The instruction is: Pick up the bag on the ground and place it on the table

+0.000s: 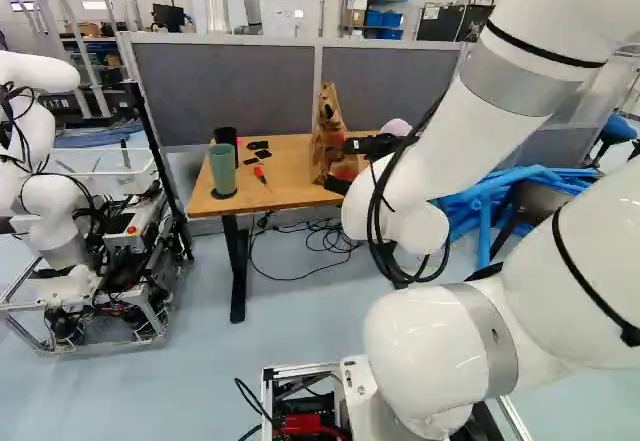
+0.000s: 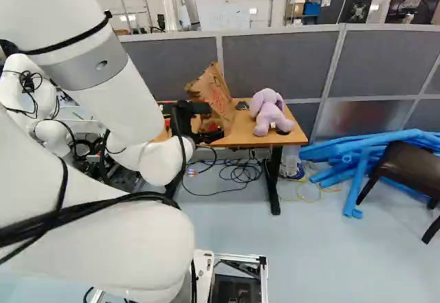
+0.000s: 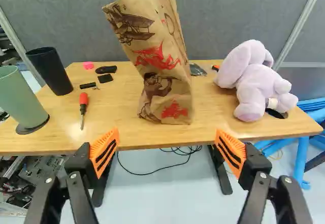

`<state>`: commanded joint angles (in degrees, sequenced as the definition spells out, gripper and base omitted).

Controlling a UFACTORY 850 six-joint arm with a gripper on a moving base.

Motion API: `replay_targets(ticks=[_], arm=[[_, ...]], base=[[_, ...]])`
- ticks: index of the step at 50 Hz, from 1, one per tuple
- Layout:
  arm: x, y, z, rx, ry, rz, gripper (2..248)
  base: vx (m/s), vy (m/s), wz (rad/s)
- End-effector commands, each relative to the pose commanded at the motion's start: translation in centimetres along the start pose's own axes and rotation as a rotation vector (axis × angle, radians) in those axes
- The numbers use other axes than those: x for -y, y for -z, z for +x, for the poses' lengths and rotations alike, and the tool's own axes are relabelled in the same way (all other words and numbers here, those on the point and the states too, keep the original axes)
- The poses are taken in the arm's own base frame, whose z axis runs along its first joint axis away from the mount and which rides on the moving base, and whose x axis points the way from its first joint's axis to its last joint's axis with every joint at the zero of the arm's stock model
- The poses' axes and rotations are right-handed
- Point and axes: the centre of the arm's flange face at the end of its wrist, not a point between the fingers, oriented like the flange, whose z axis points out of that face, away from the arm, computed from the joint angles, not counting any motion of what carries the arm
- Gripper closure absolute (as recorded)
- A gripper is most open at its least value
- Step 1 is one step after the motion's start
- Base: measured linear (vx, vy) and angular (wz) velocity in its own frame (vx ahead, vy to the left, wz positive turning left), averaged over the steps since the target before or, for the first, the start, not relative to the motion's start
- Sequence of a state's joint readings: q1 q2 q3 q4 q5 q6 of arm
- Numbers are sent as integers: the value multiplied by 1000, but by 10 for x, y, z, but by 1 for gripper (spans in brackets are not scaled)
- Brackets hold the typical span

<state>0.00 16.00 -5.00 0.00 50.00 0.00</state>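
At the upper middle of the left base view, the paper bag [image 3: 165, 76] stands on the tabletop [image 3: 119, 125], apparently as its intended resting place. The tool [image 3: 167, 138] is wide open and holds nothing, probably so backing away won't tip it.

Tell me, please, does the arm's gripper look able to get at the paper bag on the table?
Probably yes: the open gripper faces the bag, and nothing seems to stand between them. The purple plush toy and the screwdriver are off to either side.
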Motion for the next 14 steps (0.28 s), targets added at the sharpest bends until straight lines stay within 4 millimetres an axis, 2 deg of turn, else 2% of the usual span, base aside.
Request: replay_targets(ticks=[14], arm=[[0, 0, 0, 0, 0, 0, 3]], base=[[0, 0, 0]])
